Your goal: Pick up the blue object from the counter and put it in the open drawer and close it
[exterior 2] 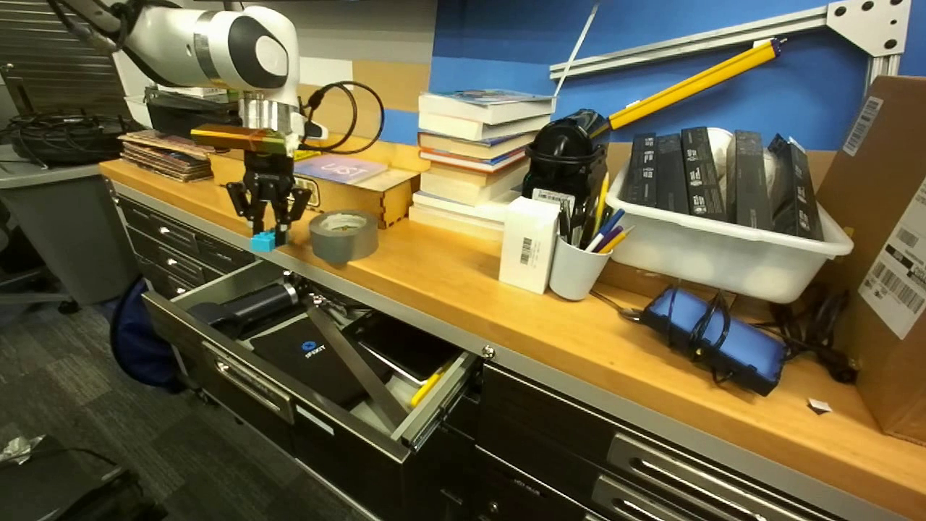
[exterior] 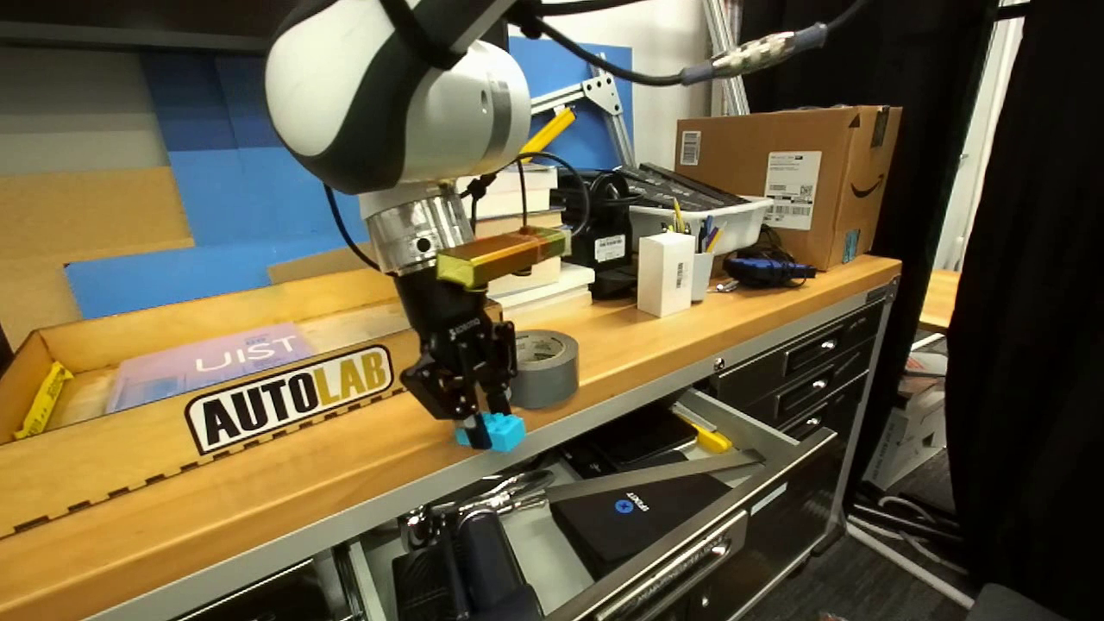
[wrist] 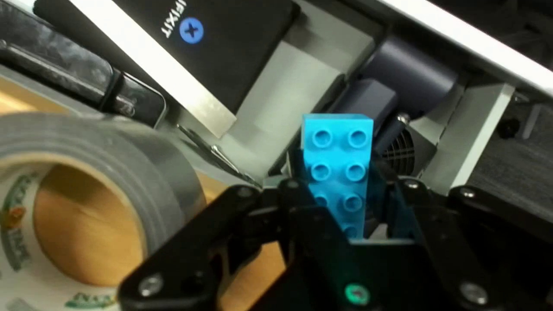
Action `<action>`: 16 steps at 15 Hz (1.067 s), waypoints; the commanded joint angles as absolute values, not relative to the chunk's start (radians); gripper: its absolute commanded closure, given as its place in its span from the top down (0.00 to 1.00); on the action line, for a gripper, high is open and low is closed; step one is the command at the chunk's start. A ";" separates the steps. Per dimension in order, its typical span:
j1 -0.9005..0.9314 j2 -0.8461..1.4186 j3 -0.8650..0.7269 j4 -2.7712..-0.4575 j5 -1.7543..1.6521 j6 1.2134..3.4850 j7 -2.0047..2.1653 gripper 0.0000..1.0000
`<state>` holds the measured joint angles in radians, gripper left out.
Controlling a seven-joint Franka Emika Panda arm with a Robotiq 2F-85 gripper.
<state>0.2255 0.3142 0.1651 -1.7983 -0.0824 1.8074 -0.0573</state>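
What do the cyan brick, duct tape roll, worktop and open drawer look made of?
Cyan brick: probably moulded plastic, satin; even colour, crisp round studs.
Duct tape roll: probably plastic-coated tape, grey sheen; core looks like cardboard, tan-edged.
Worktop: wood or laminate, semi-gloss; warm brown with soft reflections, can't tell which.
Drawer: likely painted metal, dark satin-looking front; thin walls, bright metallic edges.
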 commanded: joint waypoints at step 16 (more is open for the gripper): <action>0.032 -0.070 0.030 -2.575 0.034 2.509 -0.433 0.91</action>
<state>0.0390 -0.0035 0.0369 -2.5190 -0.0186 2.4530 -0.3668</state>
